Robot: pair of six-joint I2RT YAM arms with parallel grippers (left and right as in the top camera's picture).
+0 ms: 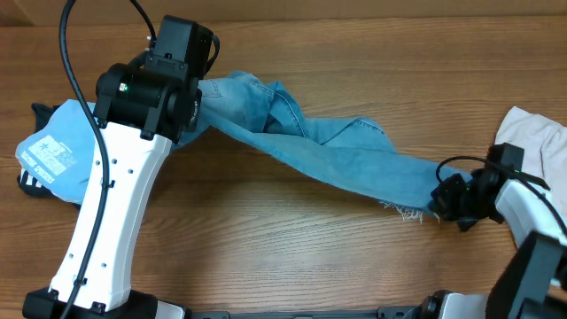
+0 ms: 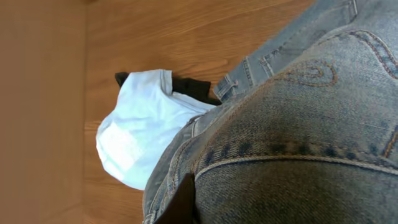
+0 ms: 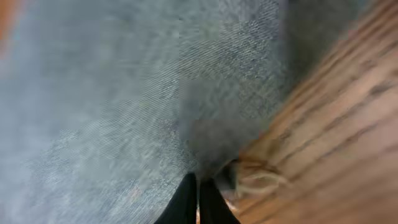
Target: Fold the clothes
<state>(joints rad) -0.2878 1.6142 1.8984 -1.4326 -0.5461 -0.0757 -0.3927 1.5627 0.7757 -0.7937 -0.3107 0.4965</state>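
The light-blue jeans are pulled out slantwise across the table, the waist at upper left and a frayed hem at lower right. My left gripper is shut on the waist end; in the left wrist view one dark finger shows, buried in denim beside a stitched back pocket. My right gripper is shut on the hem end, its two fingers pressed together at the edge of the denim, with frayed threads beside them.
A sky-blue printed shirt lies at the left edge over a black garment; both show in the left wrist view, shirt and black garment. A cream-white garment lies at the right edge. Bare wood tabletop fills the front.
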